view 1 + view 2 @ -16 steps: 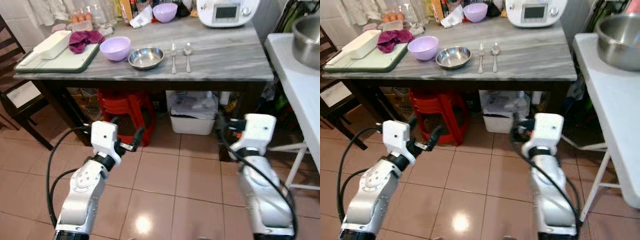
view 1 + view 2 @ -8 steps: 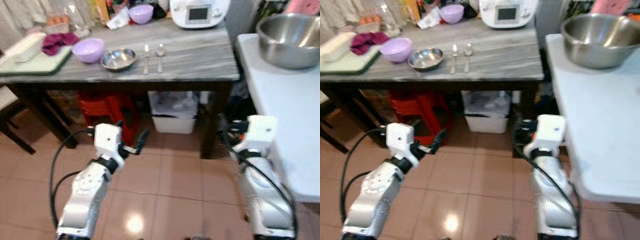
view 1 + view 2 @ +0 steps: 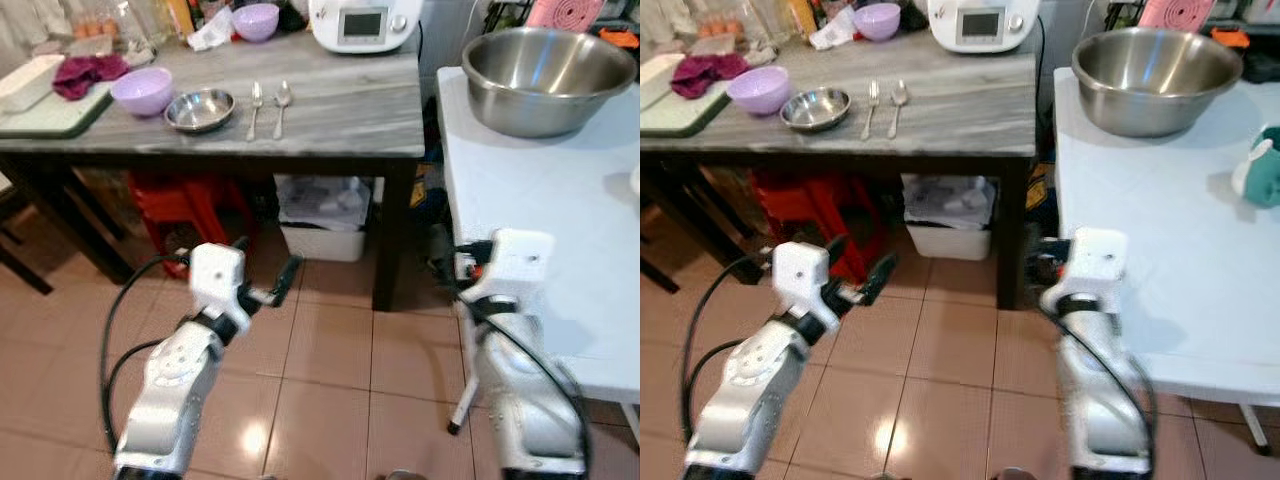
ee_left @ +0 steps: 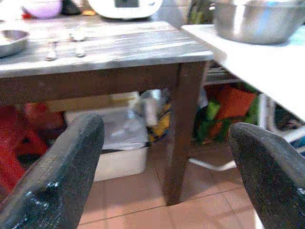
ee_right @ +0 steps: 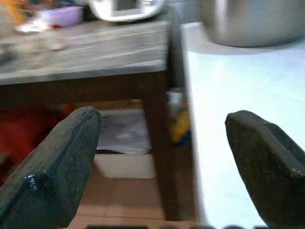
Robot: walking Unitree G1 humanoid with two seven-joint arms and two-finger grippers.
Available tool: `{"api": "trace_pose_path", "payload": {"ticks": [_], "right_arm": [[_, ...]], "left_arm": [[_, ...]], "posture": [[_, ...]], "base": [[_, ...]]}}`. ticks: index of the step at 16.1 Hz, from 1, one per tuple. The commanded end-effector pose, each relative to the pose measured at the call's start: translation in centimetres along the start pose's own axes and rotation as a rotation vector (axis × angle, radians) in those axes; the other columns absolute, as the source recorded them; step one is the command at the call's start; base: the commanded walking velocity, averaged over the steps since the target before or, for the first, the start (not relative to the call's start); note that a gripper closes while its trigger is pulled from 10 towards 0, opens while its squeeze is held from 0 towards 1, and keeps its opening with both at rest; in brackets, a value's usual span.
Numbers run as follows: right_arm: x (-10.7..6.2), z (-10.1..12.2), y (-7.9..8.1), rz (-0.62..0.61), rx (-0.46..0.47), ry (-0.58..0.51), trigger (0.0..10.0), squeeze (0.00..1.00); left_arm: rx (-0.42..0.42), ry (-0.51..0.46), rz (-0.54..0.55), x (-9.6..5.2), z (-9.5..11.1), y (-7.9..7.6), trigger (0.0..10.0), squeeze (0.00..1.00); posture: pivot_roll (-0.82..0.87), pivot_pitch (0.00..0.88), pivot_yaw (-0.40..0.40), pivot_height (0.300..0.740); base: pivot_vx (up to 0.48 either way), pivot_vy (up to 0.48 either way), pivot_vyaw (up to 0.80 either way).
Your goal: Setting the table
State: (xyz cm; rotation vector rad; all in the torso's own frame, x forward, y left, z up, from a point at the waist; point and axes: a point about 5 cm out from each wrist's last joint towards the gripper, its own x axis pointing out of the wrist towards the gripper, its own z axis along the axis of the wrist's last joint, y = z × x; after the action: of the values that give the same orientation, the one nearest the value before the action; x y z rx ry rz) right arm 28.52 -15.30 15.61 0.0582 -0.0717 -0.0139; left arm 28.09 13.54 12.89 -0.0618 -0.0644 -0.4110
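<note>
On the grey marbled table (image 3: 340, 110) stand a lilac bowl (image 3: 141, 90) and a small steel bowl (image 3: 199, 109), with a fork (image 3: 254, 105) and a spoon (image 3: 281, 103) side by side to their right. A large steel bowl (image 3: 549, 65) sits on the white table (image 3: 540, 190) to the right. Both arms are held just above table height over the tiled floor, short of the tables. My left gripper (image 4: 164, 129) is open with nothing in it. My right gripper (image 5: 162, 119) is open too, with nothing between its fingers, and faces the gap between the two tables.
A white appliance (image 3: 362, 22) and a second lilac bowl (image 3: 256, 20) stand at the back of the grey table. A green tray (image 3: 50, 112) with a maroon cloth (image 3: 88, 70) lies at its left end. Below are a red stool (image 3: 180, 200) and a white bin (image 3: 320, 215). A teal object (image 3: 1262, 170) sits on the white table.
The camera has swung to the right: the grey table has slid left and the white table with the large steel bowl has come into view. Both arms keep their pose.
</note>
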Motion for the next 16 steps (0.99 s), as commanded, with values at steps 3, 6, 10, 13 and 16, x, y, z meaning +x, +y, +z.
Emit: {"api": "trace_pose_path", "payload": {"ticks": [3, 6, 10, 13, 16], "right_arm": [[-0.03, 1.09, -0.48, -0.014, -0.007, -0.049, 10.0, 0.0], [-0.17, 1.28, -0.91, -0.016, -0.027, -0.059, 10.0, 0.0], [-0.01, 1.5, -0.87, -0.019, -0.027, -0.068, 10.0, 0.0], [-0.02, 1.52, -0.62, -0.013, -0.033, -0.074, 10.0, 0.0], [0.08, 1.64, -0.64, -0.021, -0.034, -0.08, 10.0, 0.0]], "left_arm": [[0.002, -0.012, -0.007, 0.07, 0.41, -0.2, 10.0, 0.0], [0.006, -0.01, -0.009, -0.05, 0.44, -0.13, 10.0, 0.0], [0.008, -0.006, -0.01, -0.04, 0.35, -0.23, 10.0, 0.0], [0.009, 0.006, -0.018, 0.0, 0.17, -0.27, 10.0, 0.0], [0.012, 0.008, -0.019, 0.07, 0.18, -0.21, 10.0, 0.0]], "posture": [[-0.17, 0.14, 0.119, 0.74], [-0.17, 0.141, 0.118, 0.74], [-0.17, 0.141, 0.122, 0.74], [-0.17, 0.14, 0.126, 0.74], [-0.17, 0.139, 0.124, 0.74]], "base": [[0.0, -0.394, 0.0], [0.0, -0.405, 0.0], [0.0, -0.415, 0.0], [0.0, -0.416, 0.0], [0.0, -0.386, 0.0]]}}
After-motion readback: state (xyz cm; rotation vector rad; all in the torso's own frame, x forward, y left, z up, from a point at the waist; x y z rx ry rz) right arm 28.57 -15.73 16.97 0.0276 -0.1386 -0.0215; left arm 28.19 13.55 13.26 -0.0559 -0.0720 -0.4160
